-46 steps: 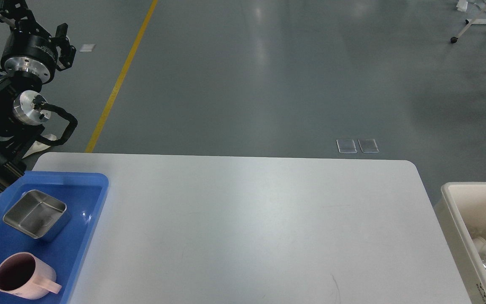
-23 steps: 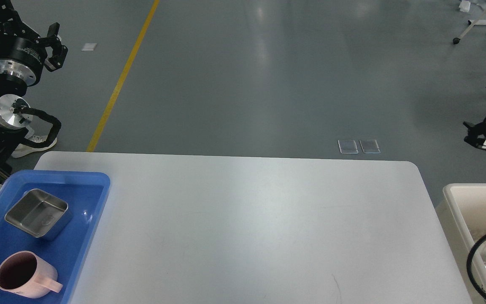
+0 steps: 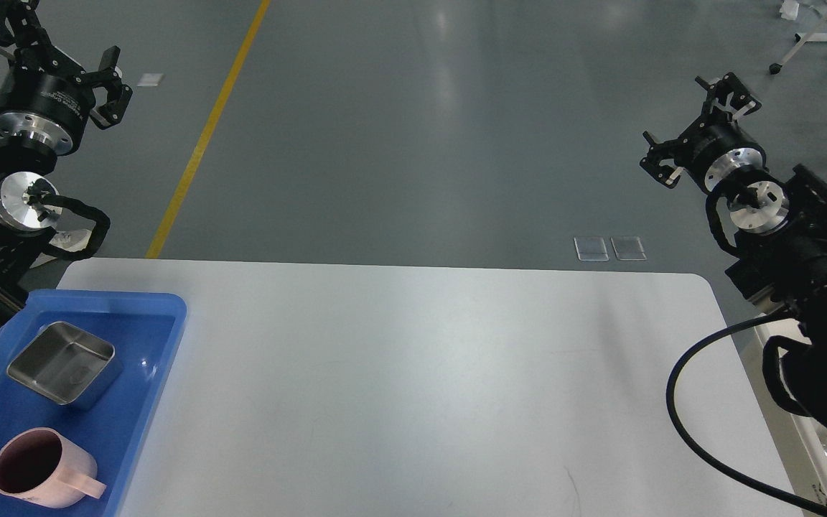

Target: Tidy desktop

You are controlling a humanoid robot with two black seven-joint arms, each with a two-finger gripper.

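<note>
The desktop (image 3: 421, 388) fills the lower middle of the head view, a large white rectangular top with rounded far corners and a smooth, faintly glossy face that carries soft pale reflections toward its centre. A few thin dark scuff marks show near its near edge, right of centre, and the rest of its open surface looks plain and even in tone. At its left end a blue tray (image 3: 169, 337) lies on it, running off the lower left corner of the view. Inside the tray a square steel container (image 3: 62, 364) sits toward the far end, open side up, and a pink mug (image 3: 36, 470) stands nearer, its handle pointing right and its inside dark. The two are apart from each other. Past the right edge of the desktop, a cream-white bin (image 3: 812, 449) shows only its left side and some of the things inside it, mostly hidden behind the right arm. The left gripper (image 3: 51, 43) is held high at the upper left, beyond the table's far left corner and over the grey floor, with its fingers spread apart and nothing between them. The right gripper (image 3: 701, 129) is raised at the upper right, also over the floor beyond the table's far edge, its fingers likewise spread wide and empty. A black cable (image 3: 679, 416) loops from the right arm across the desktop's right end.
</note>
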